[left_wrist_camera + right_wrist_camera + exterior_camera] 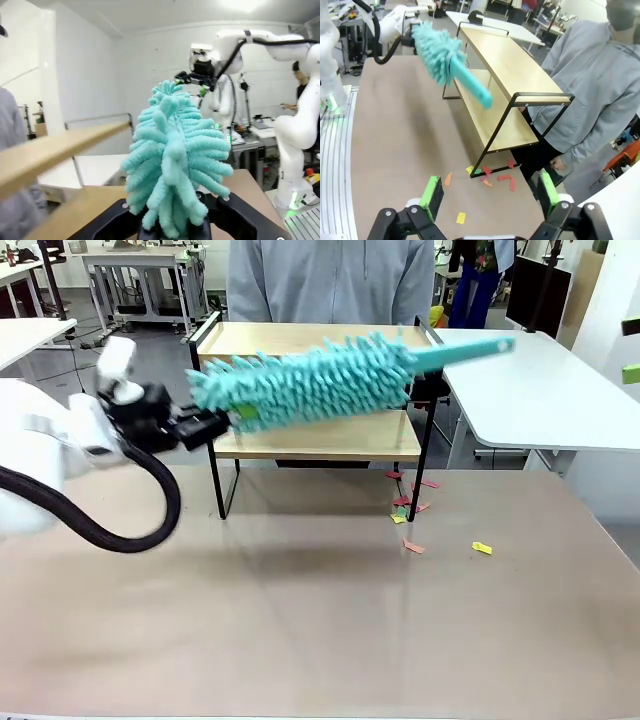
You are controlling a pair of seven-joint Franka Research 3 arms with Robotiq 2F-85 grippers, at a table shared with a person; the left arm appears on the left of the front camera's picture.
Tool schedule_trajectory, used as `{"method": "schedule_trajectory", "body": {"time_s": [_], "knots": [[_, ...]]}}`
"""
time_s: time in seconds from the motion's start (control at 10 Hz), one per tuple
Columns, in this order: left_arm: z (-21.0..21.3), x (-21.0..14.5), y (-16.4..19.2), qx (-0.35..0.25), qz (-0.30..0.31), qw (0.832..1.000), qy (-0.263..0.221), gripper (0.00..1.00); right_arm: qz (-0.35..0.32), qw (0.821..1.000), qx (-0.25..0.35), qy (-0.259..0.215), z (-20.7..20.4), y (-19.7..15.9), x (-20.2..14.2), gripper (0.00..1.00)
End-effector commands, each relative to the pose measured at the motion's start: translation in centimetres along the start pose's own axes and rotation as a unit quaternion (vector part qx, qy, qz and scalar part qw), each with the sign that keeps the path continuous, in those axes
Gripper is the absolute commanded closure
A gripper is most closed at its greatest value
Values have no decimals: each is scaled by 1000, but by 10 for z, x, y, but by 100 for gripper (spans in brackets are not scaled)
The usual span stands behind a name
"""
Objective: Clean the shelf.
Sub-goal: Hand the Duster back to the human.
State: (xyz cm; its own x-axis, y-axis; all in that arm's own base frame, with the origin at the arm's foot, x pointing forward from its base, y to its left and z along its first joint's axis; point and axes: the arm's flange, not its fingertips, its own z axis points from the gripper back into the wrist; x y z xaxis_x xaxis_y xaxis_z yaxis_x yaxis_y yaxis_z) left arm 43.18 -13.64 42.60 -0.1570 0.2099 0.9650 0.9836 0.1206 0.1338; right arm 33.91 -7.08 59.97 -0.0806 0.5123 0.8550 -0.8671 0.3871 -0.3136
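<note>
The shelf [318, 443] stands at the table's far side, two light wood boards in a black frame; it also runs across the right wrist view [506, 64]. My left gripper [222, 424] is shut on the fluffy end of a teal duster [310, 380]. The duster lies level in front of the shelf, between its boards, with the handle pointing right. In the left wrist view the duster [172, 150] rises out of the shut gripper [172, 226], beside a shelf board [55, 149]. My right gripper [490, 197] hangs open high above the table's right end, with nothing between its green pads.
Red, orange and yellow paper scraps [410, 505] lie on the table by the shelf's right leg, and they show below my right gripper too [492, 177]. A person in a grey hoodie [330, 280] stands just behind the shelf. A white table [540, 390] adjoins at the right.
</note>
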Motion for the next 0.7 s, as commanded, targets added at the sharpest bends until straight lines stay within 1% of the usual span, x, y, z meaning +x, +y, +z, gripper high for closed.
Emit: {"method": "schedule_trajectory", "body": {"time_s": [0.0,0.2,0.3,0.5,0.6], "knots": [[27,53,-7,78,-19,996,26,85,3,1000,-1,-7,2,-3,2,0],[62,98,-11,141,-56,988,21,85,3,1000,-1,-7,2,-3,2,0],[84,121,-17,183,-79,980,-1,85,3,1000,-1,-7,2,-3,2,0],[114,151,-33,270,-127,954,-11,85,3,1000,-1,-7,2,-3,2,0],[127,159,-37,311,-143,940,-2,85,3,1000,-1,-7,2,-3,2,0]]}}
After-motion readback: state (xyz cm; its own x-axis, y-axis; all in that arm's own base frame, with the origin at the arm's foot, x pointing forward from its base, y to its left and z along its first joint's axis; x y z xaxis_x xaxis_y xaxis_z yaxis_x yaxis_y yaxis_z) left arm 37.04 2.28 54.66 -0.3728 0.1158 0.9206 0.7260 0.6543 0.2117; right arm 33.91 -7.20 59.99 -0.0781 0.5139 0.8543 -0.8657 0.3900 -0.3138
